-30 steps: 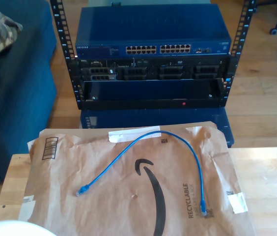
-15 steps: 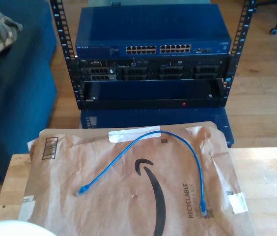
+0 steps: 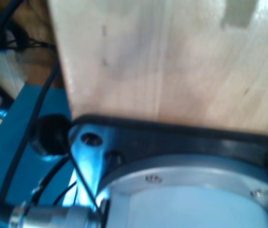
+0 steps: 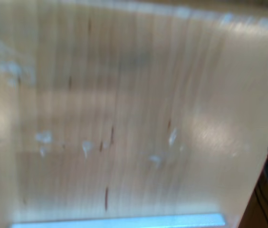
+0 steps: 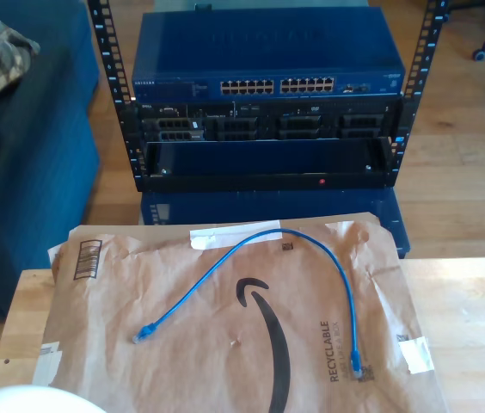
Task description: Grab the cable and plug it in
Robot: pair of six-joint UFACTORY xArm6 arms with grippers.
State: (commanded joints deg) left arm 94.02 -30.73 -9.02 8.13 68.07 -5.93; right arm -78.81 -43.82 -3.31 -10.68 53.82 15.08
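The cable lies untouched in an open arch on a flattened brown paper mailer spread over the wooden table, one plug toward the exterior view's left, the other toward its right. I judge the paper serves as a plain backing that sets off the thin blue line for grasping. Beyond the table stands a rack holding a blue network switch with two banks of ports, none visibly occupied; darker units sit in the bays below it. My first wrist view looks along bare table wood toward an arm's base, my second onto blurred wood. Neither shows fingers clearly, so I cannot tell whether my first gripper or my second gripper is released or clenched. Grasping has not begun.
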